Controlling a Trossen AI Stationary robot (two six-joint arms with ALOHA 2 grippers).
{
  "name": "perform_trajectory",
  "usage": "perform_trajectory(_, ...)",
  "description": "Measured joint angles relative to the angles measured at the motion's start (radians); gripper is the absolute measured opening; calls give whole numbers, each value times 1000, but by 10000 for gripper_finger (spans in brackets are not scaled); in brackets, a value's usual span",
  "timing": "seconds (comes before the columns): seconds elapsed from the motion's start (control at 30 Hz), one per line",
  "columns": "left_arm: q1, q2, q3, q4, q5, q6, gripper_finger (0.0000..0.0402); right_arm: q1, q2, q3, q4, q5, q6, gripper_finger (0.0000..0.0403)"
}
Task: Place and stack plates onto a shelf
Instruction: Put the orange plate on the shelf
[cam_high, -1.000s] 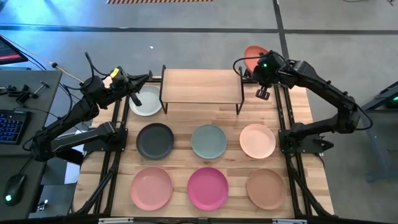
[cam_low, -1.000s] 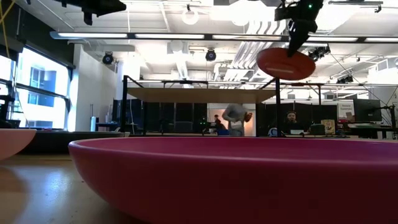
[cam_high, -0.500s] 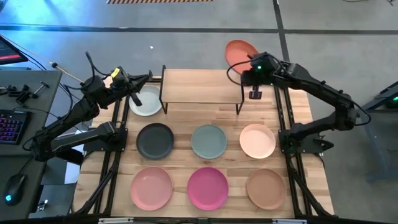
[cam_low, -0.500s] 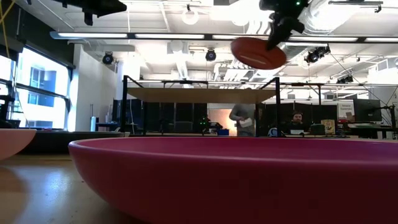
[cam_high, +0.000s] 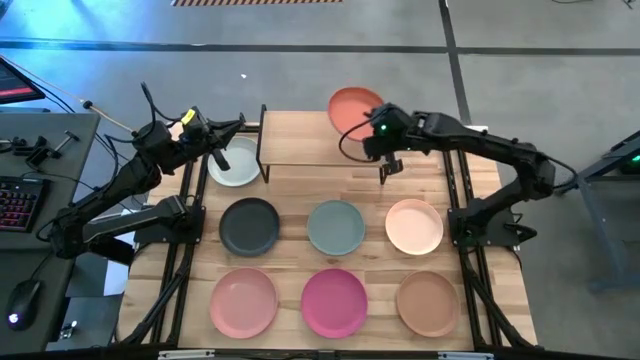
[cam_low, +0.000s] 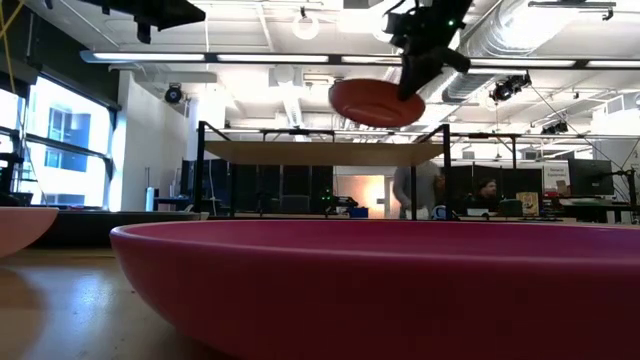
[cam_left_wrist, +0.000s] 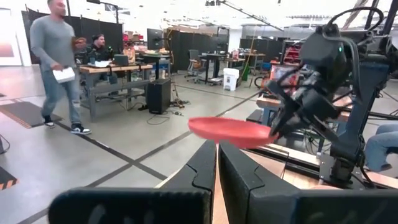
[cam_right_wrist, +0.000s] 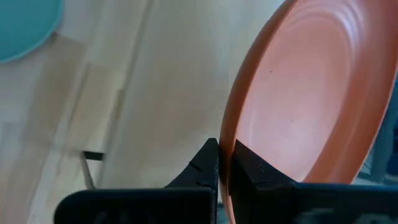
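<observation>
Right gripper: clamped on the terracotta plate's rim, above the shelf.
Left gripper: closed, empty, beside the white-grey plate.
Readable writing: none visible.

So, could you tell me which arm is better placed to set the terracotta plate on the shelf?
Right: its claw already grips the terracotta plate above the shelf; the left claw sits by the white-grey plate.

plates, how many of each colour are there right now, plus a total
white-grey plate: 1
terracotta plate: 1
charcoal plate: 1
sage green plate: 1
cream-peach plate: 1
light pink plate: 1
magenta plate: 1
tan plate: 1
Total: 8
</observation>
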Motion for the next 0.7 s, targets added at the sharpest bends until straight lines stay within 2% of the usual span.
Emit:
perform_trajectory(0.37,0,1,0,-15,0,0,8,35,88,0,-9,-20,29,0)
perform_trajectory(0.53,0,1,0,-43,0,0,8,35,114,-1,-48,26,43,0)
perform_trajectory(0.7,0,1,0,-50,0,0,8,32,125,-1,-57,28,80,0)
